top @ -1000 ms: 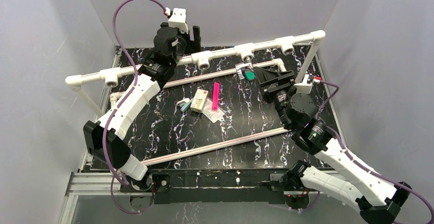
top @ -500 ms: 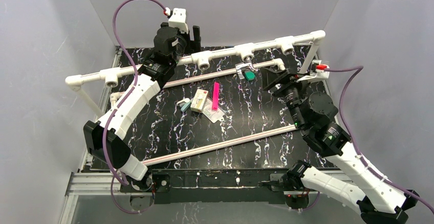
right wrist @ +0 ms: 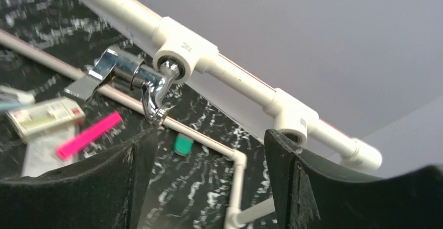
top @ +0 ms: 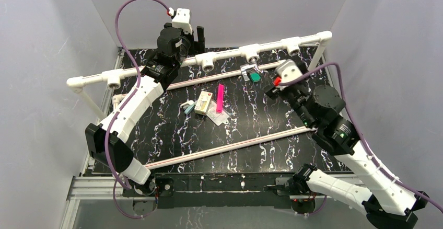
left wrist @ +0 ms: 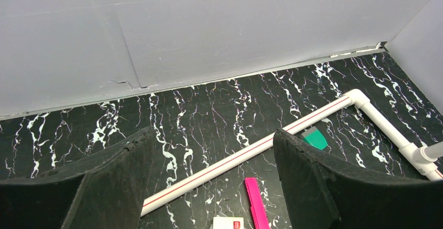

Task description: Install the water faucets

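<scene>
Black matt fingers [right wrist: 78, 187] of the right gripper [right wrist: 209, 135] stand apart with nothing between them. The left gripper [left wrist: 211, 135] is likewise spread wide and empty, raised at the far left behind the pipe rail [top: 156, 67].

Just beyond the right fingertips, the faucet [right wrist: 133, 77] sits in a tee socket [right wrist: 185, 48] of the rail, third from the left. Its spout points down and its flat lever points left.

Surface: a black table [top: 251, 119] with white marble veining, enclosed by plain grey walls [left wrist: 209, 30].

Change over the last second: the right wrist has rolled and moved slightly up and to the right, away from the faucet, and its fingers have spread further. The faucet has stayed in its socket.

Materials: the faucet is polished, reflective metal; the rail and socket are smooth white plastic tube. A green piece [right wrist: 183, 144] and a pink strip [right wrist: 89, 134] lie flat on the table.
</scene>
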